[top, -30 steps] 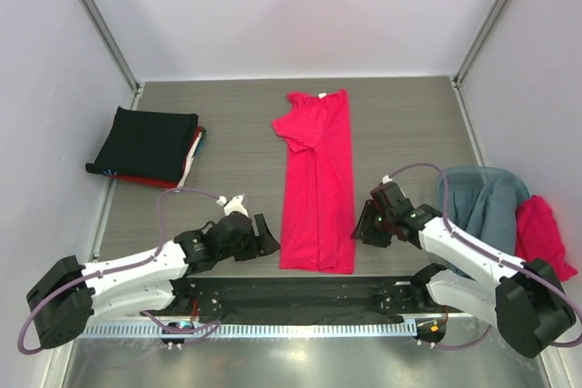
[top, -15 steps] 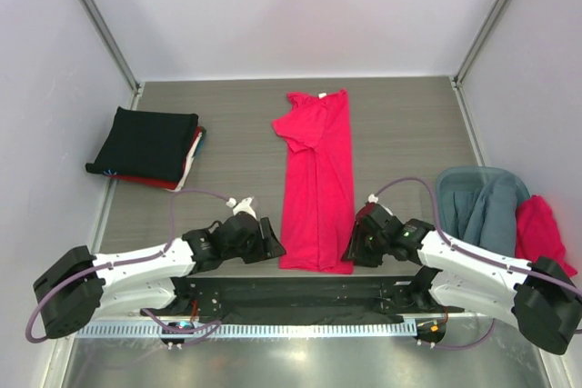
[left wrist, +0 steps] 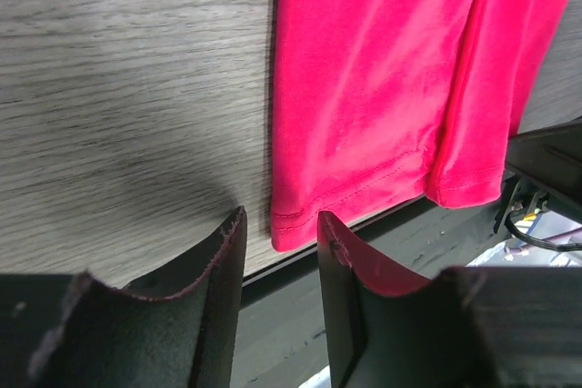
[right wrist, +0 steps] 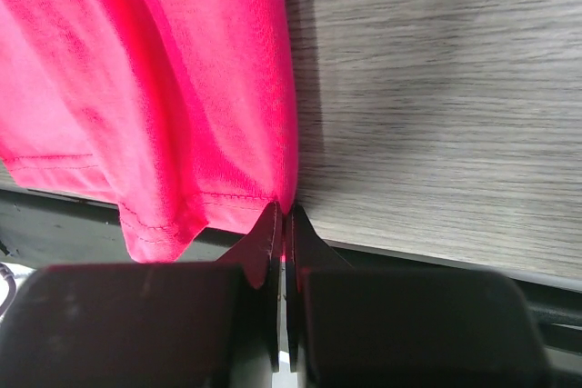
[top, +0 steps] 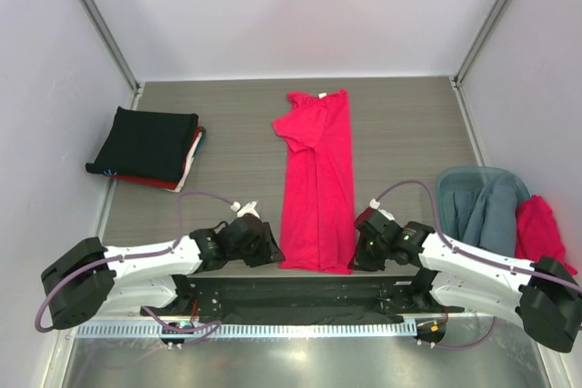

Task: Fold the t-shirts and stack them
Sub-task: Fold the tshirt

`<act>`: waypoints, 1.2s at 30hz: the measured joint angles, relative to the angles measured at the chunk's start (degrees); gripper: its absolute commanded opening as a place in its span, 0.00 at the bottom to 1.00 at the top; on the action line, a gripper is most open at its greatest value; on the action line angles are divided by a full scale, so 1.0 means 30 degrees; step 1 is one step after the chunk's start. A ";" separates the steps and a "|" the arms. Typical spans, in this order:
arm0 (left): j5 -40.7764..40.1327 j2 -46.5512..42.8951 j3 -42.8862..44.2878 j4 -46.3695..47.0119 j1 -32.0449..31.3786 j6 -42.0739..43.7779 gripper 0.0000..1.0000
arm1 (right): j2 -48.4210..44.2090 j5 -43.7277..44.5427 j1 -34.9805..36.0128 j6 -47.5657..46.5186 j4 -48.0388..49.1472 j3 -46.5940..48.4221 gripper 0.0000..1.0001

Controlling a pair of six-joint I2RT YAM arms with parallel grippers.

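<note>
Straddling pink t-shirt (left wrist: 382, 88) hem, left jaws parted, right jaws pinching

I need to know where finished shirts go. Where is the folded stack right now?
In the top view the folded stack, black on top, lies at the left edge of the table, left of the long pinkish-red t-shirt.

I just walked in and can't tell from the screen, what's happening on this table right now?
The robot is working on a bright pinkish-red cotton t-shirt, which lies folded lengthwise into a narrow strip. The right gripper is shut on its near right hem corner. The left gripper straddles the near left corner with its jaws open. A folded stack topped by a black shirt sits far left.
</note>
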 measured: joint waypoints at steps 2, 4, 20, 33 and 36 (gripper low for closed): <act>0.0007 0.0160 0.0000 0.0000 -0.0051 -0.0073 0.36 | 0.0000 0.0029 0.0015 -0.0007 0.0000 0.0000 0.01; 0.0102 0.0350 0.0051 0.0051 -0.0102 -0.0189 0.36 | 0.0000 0.0066 0.0029 -0.0015 0.0000 0.0000 0.01; 0.0306 0.1639 0.1137 -0.0226 -0.0634 -0.0459 0.00 | -0.0036 0.0627 0.0036 -0.0102 -0.0036 0.0321 0.01; -0.0685 0.1158 0.4656 -0.2004 0.1005 0.0619 0.00 | 0.2164 0.3191 -0.1115 -0.2951 -0.1282 0.5348 0.01; -0.0532 0.1647 0.5406 -0.2033 0.2535 0.1137 0.00 | 0.4029 0.3184 -0.3344 -0.4495 -0.1056 0.6849 0.01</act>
